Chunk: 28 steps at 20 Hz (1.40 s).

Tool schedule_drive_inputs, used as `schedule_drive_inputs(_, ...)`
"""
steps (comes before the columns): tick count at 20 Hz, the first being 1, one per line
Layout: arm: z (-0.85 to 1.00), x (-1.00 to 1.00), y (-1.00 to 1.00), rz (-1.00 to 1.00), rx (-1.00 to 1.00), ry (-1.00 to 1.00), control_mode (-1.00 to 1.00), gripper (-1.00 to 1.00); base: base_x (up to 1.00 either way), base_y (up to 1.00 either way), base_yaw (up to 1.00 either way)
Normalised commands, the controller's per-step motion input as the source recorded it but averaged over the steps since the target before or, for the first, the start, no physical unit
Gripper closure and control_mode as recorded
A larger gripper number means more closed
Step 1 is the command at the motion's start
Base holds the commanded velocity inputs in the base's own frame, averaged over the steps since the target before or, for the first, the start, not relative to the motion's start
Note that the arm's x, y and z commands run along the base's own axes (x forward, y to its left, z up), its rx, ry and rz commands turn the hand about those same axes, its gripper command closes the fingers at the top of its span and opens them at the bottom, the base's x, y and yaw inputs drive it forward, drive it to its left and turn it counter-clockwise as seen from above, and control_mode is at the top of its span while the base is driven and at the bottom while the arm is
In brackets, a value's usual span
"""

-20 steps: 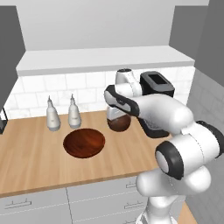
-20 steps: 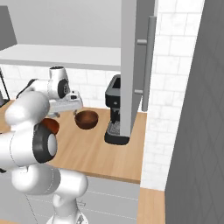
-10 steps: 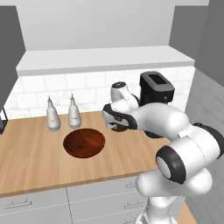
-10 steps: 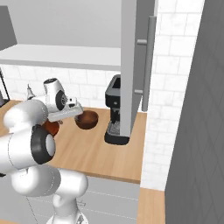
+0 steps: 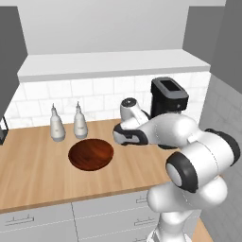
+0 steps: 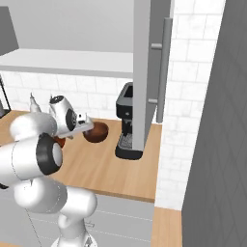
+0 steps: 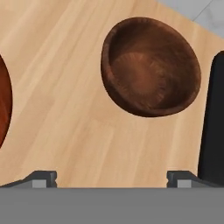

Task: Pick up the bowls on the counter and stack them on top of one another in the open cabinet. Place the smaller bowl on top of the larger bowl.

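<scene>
The smaller bowl [image 7: 151, 65] sits upright on the counter [image 7: 65, 52], ahead of my gripper [image 7: 111, 179] and a little to its right. My gripper is open: its two fingertips [image 7: 43, 178] stand wide apart above bare wood with nothing between them. The right base view has the smaller bowl [image 6: 96, 131] just past the hand [image 6: 79, 126], next to the coffee machine. The larger bowl [image 5: 91, 154] lies on the counter [image 5: 38, 175] left of the hand [image 5: 126, 136], and its rim [image 7: 3, 100] shows at the hand view's left edge. Above is the open cabinet's white ledge [image 5: 113, 64].
A black coffee machine [image 5: 168, 97] stands at the back right, close to the smaller bowl; its dark side [image 7: 212, 127] borders the hand view. Two white bottles [image 5: 67, 124] stand behind the larger bowl. A cabinet door [image 6: 152, 72] hangs open over the machine.
The hand has come down toward the counter and shifted a little left, beside the smaller bowl. Both bowls stay where they were.
</scene>
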Motion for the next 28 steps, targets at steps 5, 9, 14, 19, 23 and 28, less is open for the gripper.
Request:
schedule_drive_inputs(5, -0.15, 0.40, 0.00, 0.00, -0.01, -0.01, -1.00, -1.00, 0.00, 0.00, 0.00)
schedule_drive_inputs(9, -0.24, 0.38, 0.00, 0.00, -0.03, 0.00, -1.00, -1.00, 0.00, 0.00, 0.00)
schedule_drive_inputs(14, -0.26, 0.43, 0.00, 0.00, -0.05, -0.02, -1.00, -1.00, 0.00, 0.00, 0.00)
schedule_drive_inputs(19, -0.30, 0.43, 0.00, 0.00, -0.06, -0.01, -1.00, -1.00, 0.00, 0.00, 0.00)
schedule_drive_inputs(23, -0.32, 0.43, 0.00, 0.00, -0.08, 0.00, -1.00, -1.00, 0.00, 0.00, 0.00)
schedule_drive_inputs(28, -0.13, 0.19, 0.00, 0.00, -0.03, 0.00, -1.00, 1.00, 0.00, 0.00, 0.00)
